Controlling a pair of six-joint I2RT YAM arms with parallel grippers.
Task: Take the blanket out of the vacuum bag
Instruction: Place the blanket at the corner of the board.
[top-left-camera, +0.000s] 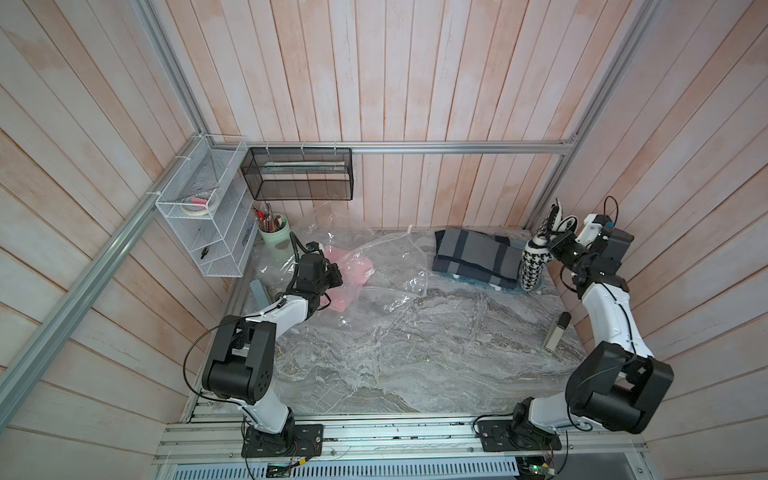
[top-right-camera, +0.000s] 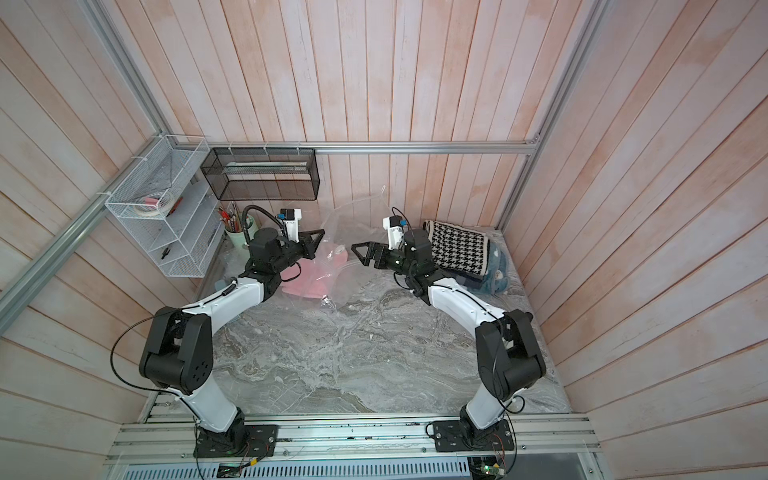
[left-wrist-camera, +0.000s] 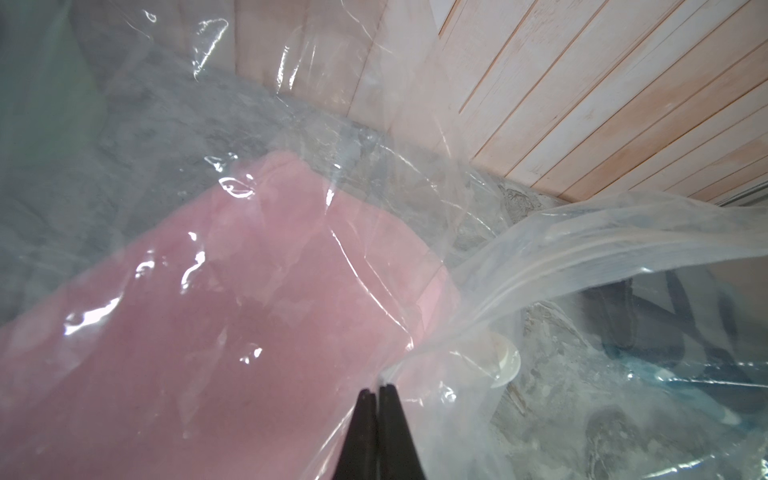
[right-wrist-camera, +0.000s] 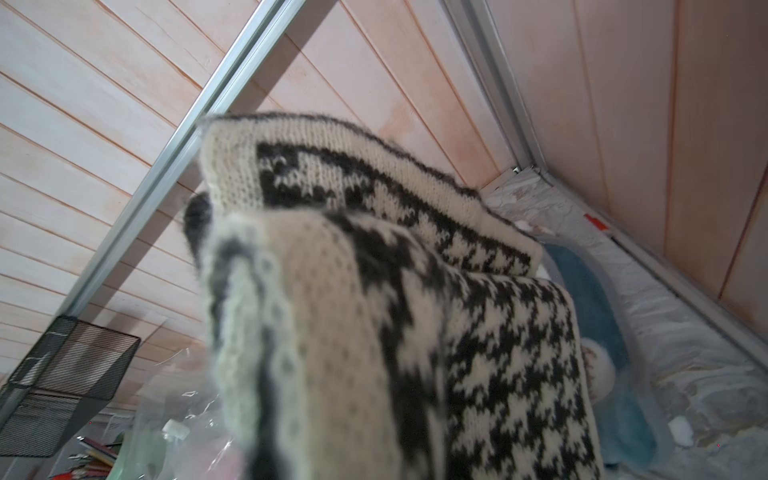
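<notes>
Houndstooth knit blanket (right-wrist-camera: 415, 332) pinched in right gripper (top-left-camera: 550, 242), 2 o'clock. Left gripper (left-wrist-camera: 377, 388) clamped on vacuum bag (top-left-camera: 386, 266) film, 11 o'clock; pink blanket (left-wrist-camera: 208, 311) inside. Likely next: park knit, pull pink out.

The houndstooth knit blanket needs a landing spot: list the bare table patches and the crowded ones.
Free: the near and middle grey marble tabletop, from the front metal rail up to the clear crinkly plastic vacuum bag. Crowded: the far edge, with that bag, a folded grey striped blanket and a green pencil cup.
</notes>
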